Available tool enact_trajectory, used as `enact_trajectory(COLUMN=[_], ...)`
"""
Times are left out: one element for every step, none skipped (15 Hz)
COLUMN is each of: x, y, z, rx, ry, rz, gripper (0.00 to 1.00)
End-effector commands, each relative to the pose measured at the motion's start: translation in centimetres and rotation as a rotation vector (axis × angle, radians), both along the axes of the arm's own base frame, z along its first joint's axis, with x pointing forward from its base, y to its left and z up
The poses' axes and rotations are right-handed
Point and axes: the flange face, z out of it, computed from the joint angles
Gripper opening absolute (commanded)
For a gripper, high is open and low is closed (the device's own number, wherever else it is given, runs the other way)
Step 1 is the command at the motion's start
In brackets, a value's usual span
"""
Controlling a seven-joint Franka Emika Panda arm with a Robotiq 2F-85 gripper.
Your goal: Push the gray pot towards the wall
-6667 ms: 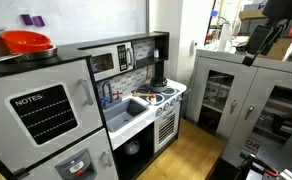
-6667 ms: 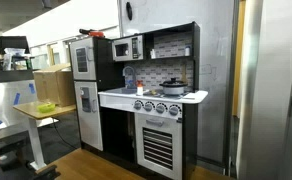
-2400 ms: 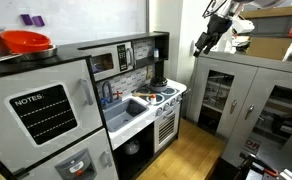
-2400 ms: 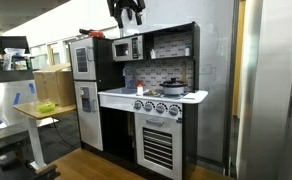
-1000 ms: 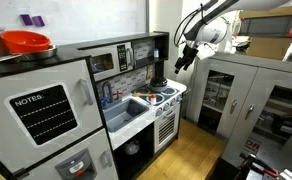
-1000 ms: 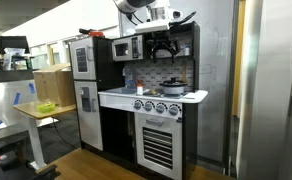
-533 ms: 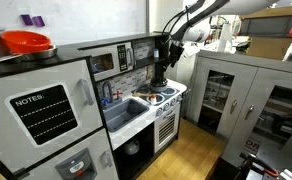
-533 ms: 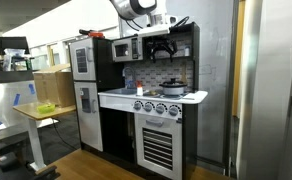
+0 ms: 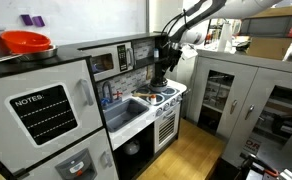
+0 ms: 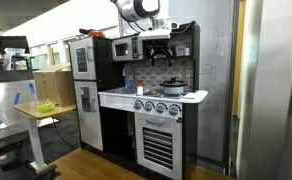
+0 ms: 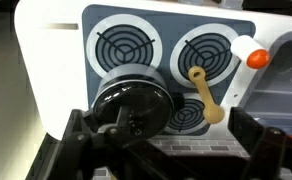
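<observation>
Gray pot (image 11: 133, 105) sits on the stove (image 11: 46, 60), its lower edge hidden behind the gripper (image 11: 161, 128), whose fingers stand spread wide apart.

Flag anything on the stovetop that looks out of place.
A white bottle with an orange-red cap stands by the burners, and a tan utensil lies loose, diagonally across the stovetop beside the gray pot. No spill or damage shows.

Gripper (image 9: 163, 67) is seen poised well above stove top (image 9: 167, 98), close to tiled wall (image 9: 136, 80). Red-orange bowl (image 9: 26, 42) is noted atop fridge (image 9: 46, 115), well apart.
</observation>
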Motion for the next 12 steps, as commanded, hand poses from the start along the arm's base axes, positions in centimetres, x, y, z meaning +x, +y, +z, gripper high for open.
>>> enact_trajectory(x=[-0.3, -0.6, -0.7, -0.8, -0.7, -0.5, -0.4, -0.2, 0.0, 0.3, 0.5, 0.8], y=[-0.6, -0.8, -0.9, -1.0, -1.1, -1.3, -1.3, -1.3, -1.4, -1.3, -1.2, -1.1], z=[-0.7, -1.3, -1.9, -2.4, -2.9, -3.6, -4.3, -5.0, -5.7, -6.3, -7.0, -7.5], rx=[0.087, 0.102, 0.112, 0.116, 0.121, 0.119, 0.119, 0.116, 0.119, 0.116, 0.111, 0.105], ry=[0.075, 0.099, 0.113, 0.125, 0.131, 0.136, 0.139, 0.143, 0.146, 0.148, 0.154, 0.158], rz=[0.002, 0.002, 0.003, 0.003, 0.007, 0.009, 0.016, 0.02, 0.026, 0.032, 0.037, 0.039], gripper=[1.0, 1.0, 1.0, 1.0, 1.0, 1.0, 1.0, 1.0, 1.0, 1.0, 1.0, 1.0])
